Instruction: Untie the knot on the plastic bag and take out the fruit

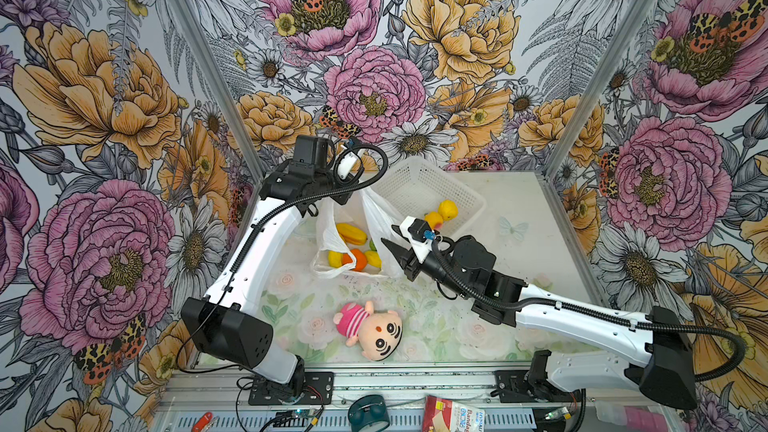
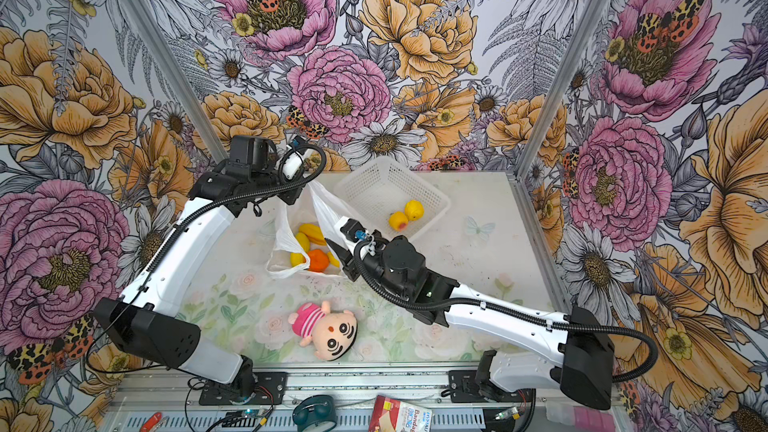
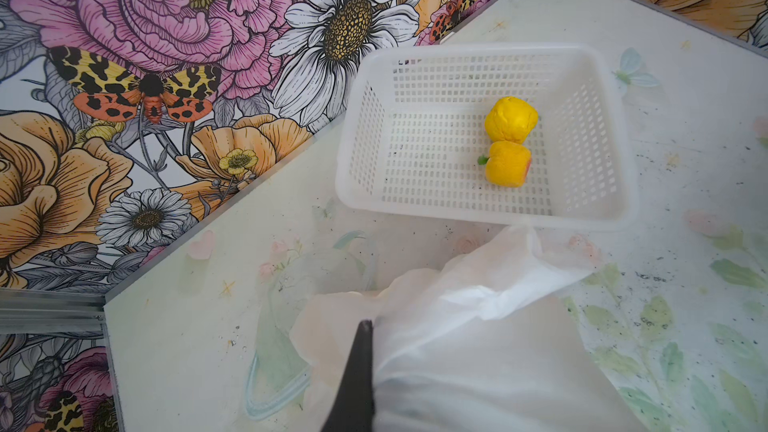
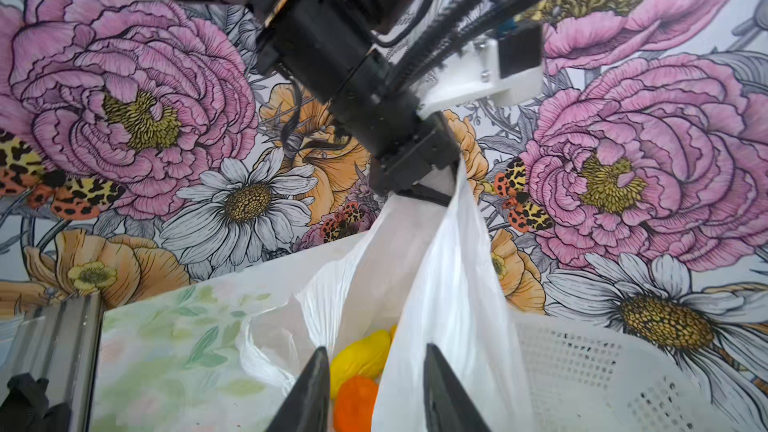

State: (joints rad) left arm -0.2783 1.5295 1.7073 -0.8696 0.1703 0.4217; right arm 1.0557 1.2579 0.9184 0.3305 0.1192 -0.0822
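Right wrist view — right fingers (image 4: 311, 388) half-spread at the plastic bag (image 4: 449, 284) — left fingers (image 4: 428, 197) pinch it aloft.

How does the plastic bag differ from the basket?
The plastic bag is thin and crumpled, the basket rigid and perforated. The left gripper holds the bag up; the basket sits on the table. The bag holds more fruit than the basket's two. Both are white.

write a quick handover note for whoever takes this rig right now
Left tool: shut on the plastic bag's top edge, held up.
Right tool: open at the bag mouth, by the orange fruit.
Done: bag untied and open, two yellow fruits in the white basket.
Left: take out the bagged fruit, yellow, orange, green.
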